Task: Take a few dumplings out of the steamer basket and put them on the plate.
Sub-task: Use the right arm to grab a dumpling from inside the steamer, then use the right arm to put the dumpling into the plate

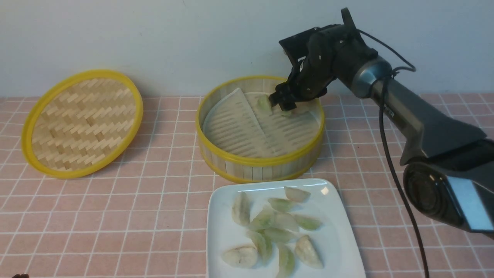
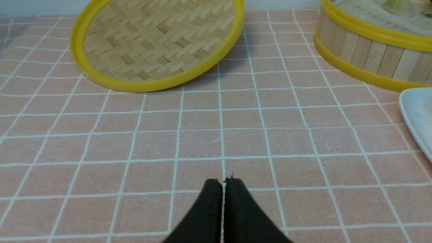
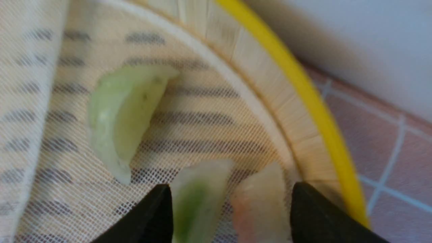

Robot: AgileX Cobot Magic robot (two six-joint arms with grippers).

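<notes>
The steamer basket (image 1: 262, 162) stands mid-table, its whitish liner (image 1: 247, 131) folded up on the left. My right gripper (image 1: 284, 101) is open, down inside the basket at its far side. In the right wrist view its jaws (image 3: 231, 195) stand around two dumplings on the liner, a green one (image 3: 195, 199) and a pinkish one (image 3: 260, 202). A third pale green dumpling (image 3: 121, 118) lies just beyond; it also shows in the front view (image 1: 264, 103). The white plate (image 1: 335, 247) in front holds several dumplings (image 1: 276, 227). My left gripper (image 2: 223, 182) is shut and empty over the tiled table.
The flat woven bamboo lid (image 1: 81, 121) leans at the far left; it also shows in the left wrist view (image 2: 158, 40). The basket's far wall (image 3: 297, 111) is close to my right gripper's outer finger. The wall stands right behind the basket.
</notes>
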